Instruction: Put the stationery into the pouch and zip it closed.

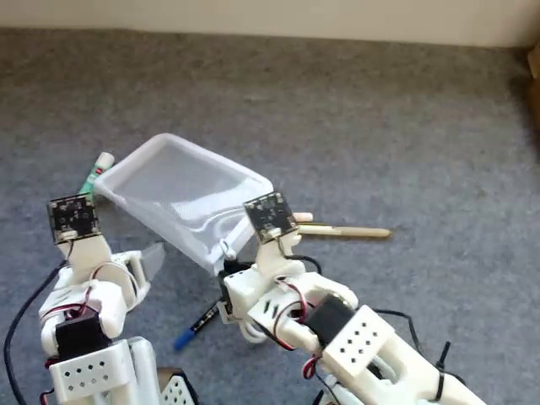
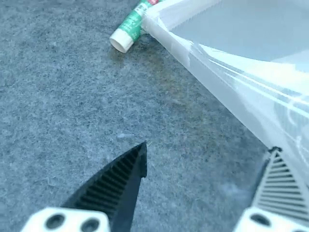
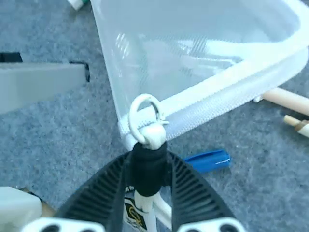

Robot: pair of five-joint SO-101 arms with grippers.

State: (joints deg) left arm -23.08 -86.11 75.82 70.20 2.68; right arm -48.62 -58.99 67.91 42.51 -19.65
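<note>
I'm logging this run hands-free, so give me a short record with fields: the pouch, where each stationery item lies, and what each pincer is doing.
pouch: translucent, lying on grey carpet
zip ring: at pouch's near corner
glue stick: outside, against pouch's left corner
two wooden sticks: on carpet, beside pouch
blue-tipped pen: on carpet, by the right arm
left pincer: open, low over carpet beside pouch's edge
right pincer: shut on black piece just behind zip ring
progress: four items outside pouch
</note>
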